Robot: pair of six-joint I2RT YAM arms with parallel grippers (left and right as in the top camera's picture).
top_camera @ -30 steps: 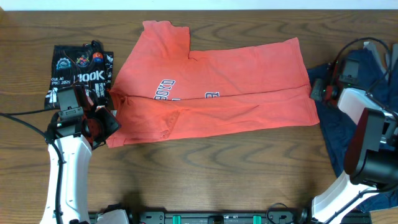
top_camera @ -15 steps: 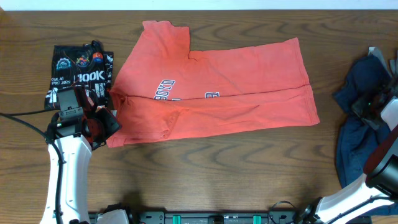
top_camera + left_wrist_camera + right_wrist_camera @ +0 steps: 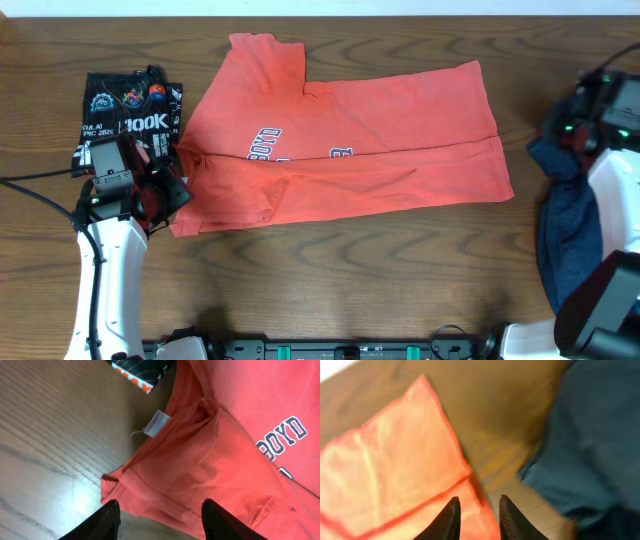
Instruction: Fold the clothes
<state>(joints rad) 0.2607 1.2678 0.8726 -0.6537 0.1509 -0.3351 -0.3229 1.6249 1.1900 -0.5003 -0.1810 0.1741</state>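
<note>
The orange-red T-shirt lies spread across the middle of the table, its lower part folded up over the navy lettering. My left gripper hovers open at its lower left corner. In the left wrist view the hem corner lies just beyond the left gripper, with nothing between the fingers. The navy blue T-shirt is bunched at the right edge. My right gripper is above it. In the right wrist view the right gripper stands narrowly open and empty, between the orange shirt and the navy cloth.
A folded black printed shirt lies at the back left, close to my left arm. A white label sticks out of the orange shirt's edge. Bare wooden table runs along the front.
My right arm swung from the orange shirt's right edge out to the table's right side, dragging the navy shirt along, and its jaws have parted. The left gripper barely moved.
</note>
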